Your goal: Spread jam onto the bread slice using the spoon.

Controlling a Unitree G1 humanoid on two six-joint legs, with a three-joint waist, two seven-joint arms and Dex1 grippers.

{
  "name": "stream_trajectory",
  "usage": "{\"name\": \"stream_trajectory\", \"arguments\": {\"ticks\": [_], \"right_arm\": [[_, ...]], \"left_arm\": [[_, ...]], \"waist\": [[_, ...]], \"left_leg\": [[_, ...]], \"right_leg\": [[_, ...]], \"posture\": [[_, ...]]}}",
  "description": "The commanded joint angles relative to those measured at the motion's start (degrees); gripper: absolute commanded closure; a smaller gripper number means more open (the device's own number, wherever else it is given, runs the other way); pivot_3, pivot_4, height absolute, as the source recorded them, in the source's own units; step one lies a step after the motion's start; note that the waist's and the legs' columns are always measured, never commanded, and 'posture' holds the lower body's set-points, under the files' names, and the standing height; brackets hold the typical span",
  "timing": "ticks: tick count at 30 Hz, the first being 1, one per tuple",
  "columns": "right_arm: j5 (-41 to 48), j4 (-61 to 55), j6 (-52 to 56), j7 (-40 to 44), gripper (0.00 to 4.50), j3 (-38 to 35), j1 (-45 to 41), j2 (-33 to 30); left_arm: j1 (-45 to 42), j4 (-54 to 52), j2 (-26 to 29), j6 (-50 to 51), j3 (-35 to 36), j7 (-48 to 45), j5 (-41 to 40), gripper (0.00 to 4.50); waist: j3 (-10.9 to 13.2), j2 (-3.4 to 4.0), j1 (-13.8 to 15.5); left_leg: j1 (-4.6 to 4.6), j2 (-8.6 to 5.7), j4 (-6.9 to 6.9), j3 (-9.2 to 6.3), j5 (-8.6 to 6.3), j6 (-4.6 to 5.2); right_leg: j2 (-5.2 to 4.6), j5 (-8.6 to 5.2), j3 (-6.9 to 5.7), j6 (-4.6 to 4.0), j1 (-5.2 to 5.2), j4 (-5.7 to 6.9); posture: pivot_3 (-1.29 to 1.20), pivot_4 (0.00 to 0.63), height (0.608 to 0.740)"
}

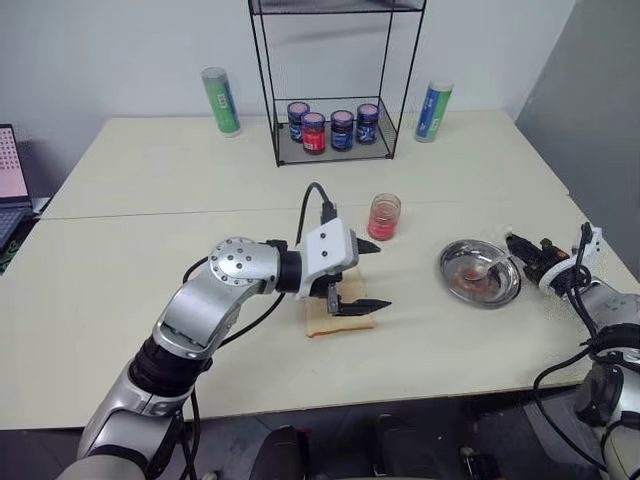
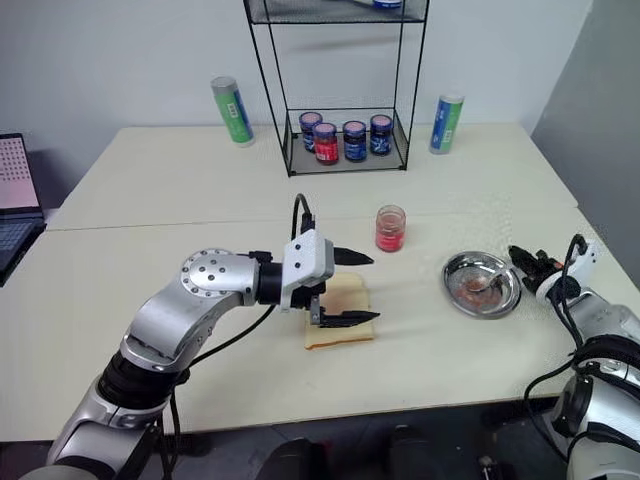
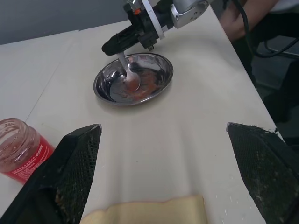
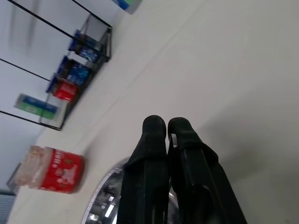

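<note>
While the left gripper (image 1: pixel 372 276) hangs over the bread slice (image 2: pixel 341 322), its two black fingers stand wide apart with nothing between them, one above the slice's far edge, one above its near edge. Bread lies flat near the table's (image 1: pixel 150 240) middle, well back from the front edge, bare tabletop on its left and front.

Right gripper (image 3: pixel 111 47) sits at the right side of the table, fingers pressed together on the handle of the spoon (image 3: pixel 129 75). The spoon's bowl rests inside the steel dish (image 1: pixel 509 291) among red smears. Dish is right of the table's middle, with more than a dish's width of table beyond it on that side; a clear strip of table lies between dish and bread.

Jam jar (image 1: pixel 384 216), no lid, pinkish-red jam inside, stands upright beyond the bread and left of the dish, apart from both. Open tabletop all round it.

Wire rack (image 1: pixel 335 100) stands at the back middle, four dark-lidded jars (image 1: pixel 333 127) in a row on its bottom shelf. Green can (image 1: pixel 220 101) left of the rack, blue-green can (image 1: pixel 434 110) right of it, both upright near the wall. Laptop (image 1: pixel 12 180) pokes in at the far left edge. Whole left half of the table is free.
</note>
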Motion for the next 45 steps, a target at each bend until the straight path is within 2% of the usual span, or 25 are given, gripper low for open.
{"name": "stream_trajectory", "arguments": {"ticks": [1,6,11,15,18,25,32,39,45], "right_arm": [[1.6,-3.1,2.8,-1.5,4.49,-1.7,1.1,-0.5],[7.5,-15.8,10.7,-4.9,4.49,-4.7,2.9,0.2],[18.0,-37.8,20.5,-14.9,4.49,-8.7,3.3,4.7],[21.2,-46.6,19.0,-23.6,4.49,-8.1,-0.3,10.6],[16.8,-47.9,13.6,-26.6,4.49,-4.0,-3.3,13.6],[6.8,-43.7,0.9,-28.1,4.49,5.4,-9.8,18.0],[-2.6,-33.4,-10.7,-24.2,4.49,13.3,-14.0,20.4],[-8.9,-27.6,-17.1,-19.6,4.49,18.6,-15.3,20.7],[-22.3,-27.0,-30.7,-15.3,4.49,29.8,-12.3,20.3]], "left_arm": [[-0.1,-1.5,1.1,-1.1,2.1,-0.1,-0.5,0.00],[0.8,-1.1,2.5,-1.1,3.2,-0.9,-1.3,0.00],[3.4,0.0,2.8,0.5,7.8,0.9,-3.8,0.00],[2.9,3.2,-1.9,1.0,12.0,7.1,-5.0,0.00],[1.7,5.9,-5.1,0.5,12.5,10.7,-3.8,0.00],[1.5,7.5,-7.9,-1.1,11.2,14.5,-1.6,0.00],[2.1,6.2,-8.1,-1.1,10.6,15.6,-0.7,0.00],[2.6,5.2,-7.1,-1.0,11.5,16.7,0.1,0.00],[4.3,2.3,-6.8,0.1,11.7,18.3,0.0,0.00]], "waist": [[0.0,0.00,0.3],[0.0,0.07,0.6],[0.2,0.28,0.6],[0.2,0.28,0.9],[0.2,0.27,1.1],[0.2,0.27,1.3],[0.2,0.27,1.3],[0.2,0.28,1.3],[0.2,0.28,1.2]], "left_leg": [[-0.01,0.00,0.00,-0.01,0.00,0.00],[-0.08,-0.02,-0.03,-0.02,0.00,0.00],[-0.12,-0.01,-0.05,-0.01,0.00,0.00],[-0.15,0.00,-0.05,-0.13,0.00,0.00],[-0.15,-0.04,-0.03,-0.12,0.00,0.00],[-0.38,-0.09,-0.06,-0.09,0.00,0.00],[-0.94,-0.08,-0.02,-0.12,0.01,-0.02],[-1.00,-0.08,-0.02,-0.12,0.01,-0.02],[-0.98,-0.07,-0.02,-0.13,0.01,-0.02]], "right_leg": [[-0.01,0.00,-0.01,0.00,0.00,-0.01],[-0.20,0.00,-0.05,0.00,-0.02,-0.06],[-0.33,0.00,-0.06,0.00,-0.10,-0.03],[-0.33,-0.01,-0.19,0.02,-0.10,-0.02],[-0.34,-0.01,-0.18,0.03,-0.10,-0.02],[-0.41,0.14,-0.20,-0.24,-0.29,-0.08],[-0.42,0.17,-0.24,-0.28,-0.89,0.08],[-0.45,0.17,-0.26,-0.28,-0.93,0.06],[-0.47,0.17,-0.27,-0.28,-0.93,0.07]], "posture": [[0.00,0.150,0.740],[0.00,0.150,0.740],[0.00,0.150,0.740],[0.00,0.150,0.740],[0.00,0.150,0.740],[0.00,0.150,0.740],[0.00,0.150,0.740],[0.00,0.150,0.740],[0.00,0.150,0.740]]}}
